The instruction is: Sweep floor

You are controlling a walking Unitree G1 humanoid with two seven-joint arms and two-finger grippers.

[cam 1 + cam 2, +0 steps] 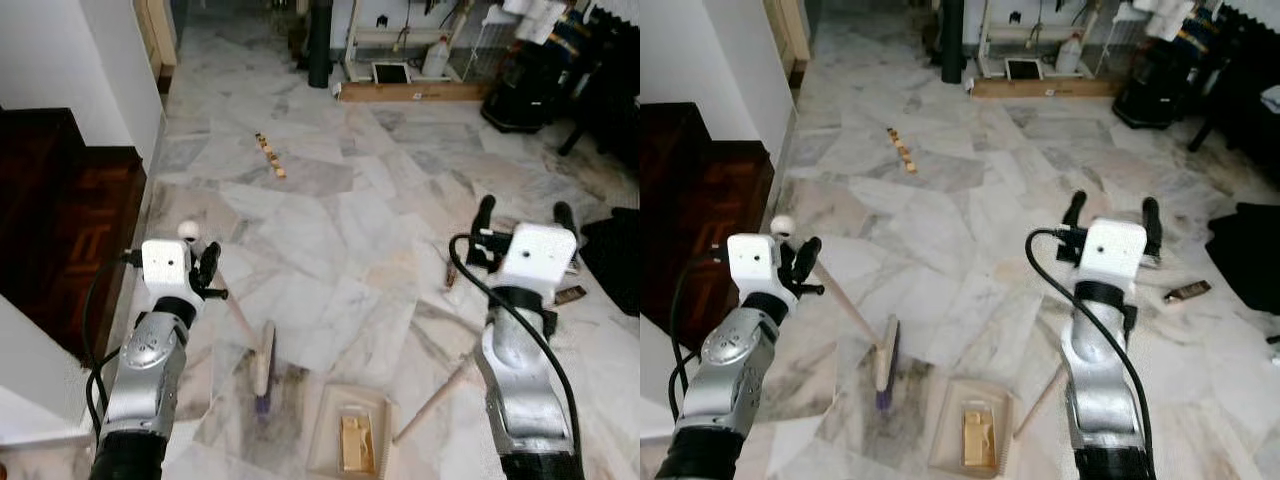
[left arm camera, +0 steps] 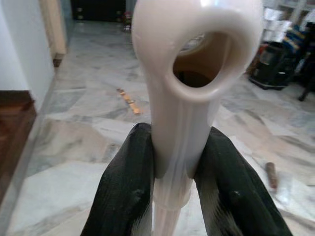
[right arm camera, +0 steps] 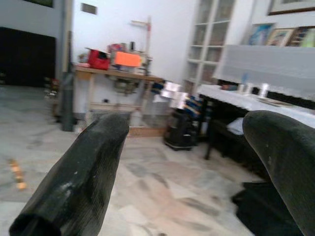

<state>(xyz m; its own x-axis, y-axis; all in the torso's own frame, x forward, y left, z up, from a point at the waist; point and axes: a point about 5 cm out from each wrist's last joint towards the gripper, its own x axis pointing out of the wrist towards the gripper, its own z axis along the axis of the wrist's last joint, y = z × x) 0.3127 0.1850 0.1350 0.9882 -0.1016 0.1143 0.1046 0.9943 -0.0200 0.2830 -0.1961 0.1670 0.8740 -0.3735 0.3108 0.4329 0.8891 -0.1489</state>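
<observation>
Partly blurred, left pincer [image 2: 172, 196] grips broom handle [image 2: 179, 118]; bristles [image 1: 262, 405] smeared.

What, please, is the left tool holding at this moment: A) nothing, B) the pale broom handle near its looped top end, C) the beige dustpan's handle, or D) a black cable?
B: the left tool has its black fingers closed around the pale broom handle just below its looped end.
</observation>
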